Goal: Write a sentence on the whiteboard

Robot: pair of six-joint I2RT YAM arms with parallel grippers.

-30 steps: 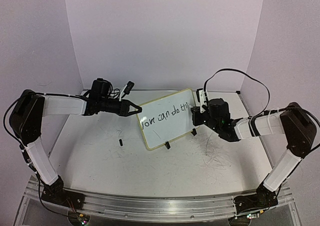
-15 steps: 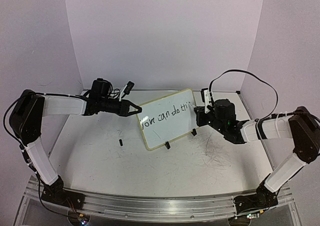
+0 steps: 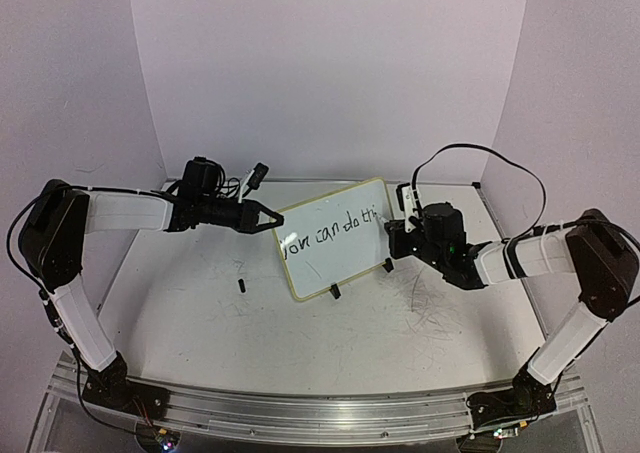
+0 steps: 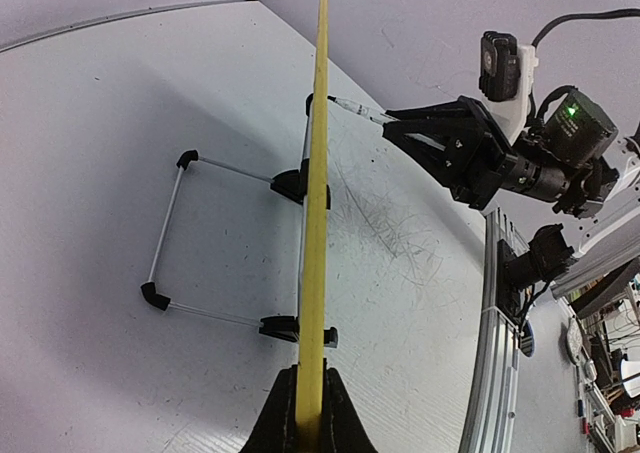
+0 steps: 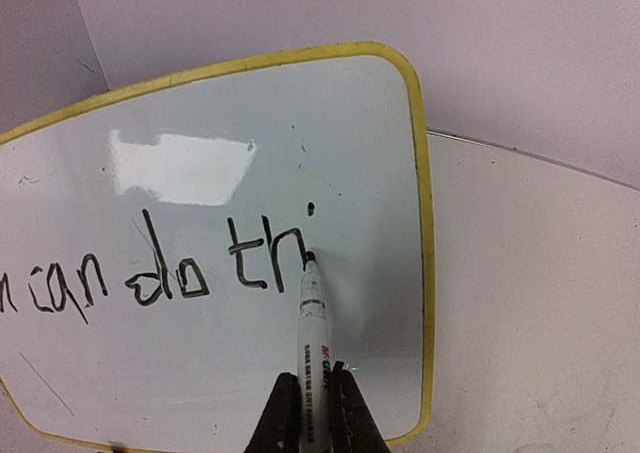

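Top external view: the whiteboard (image 3: 345, 258) is seen standing in the middle of the bench (image 3: 200, 323), propped up on its small black feet. Its left edge is pinched by the left hand (image 3: 272, 217). In the left wrist view, the two fingers are pressed tight on the yellow rim. The sentence (image 3: 330, 228) is written in black across the board, and "You can do thi" can be read. A marker (image 5: 313, 338) is pinched by the right hand (image 5: 316, 398) at the right side of the board. In the right wrist view, the marker tip is touching the board at the bottom of the letter "i", near the right rim. A small black thing (image 3: 241, 285) is lying on the bench to the left of the board, apart from it. Grey scribble marks (image 3: 432, 308) are seen on the bench to the right, nearer than the board.
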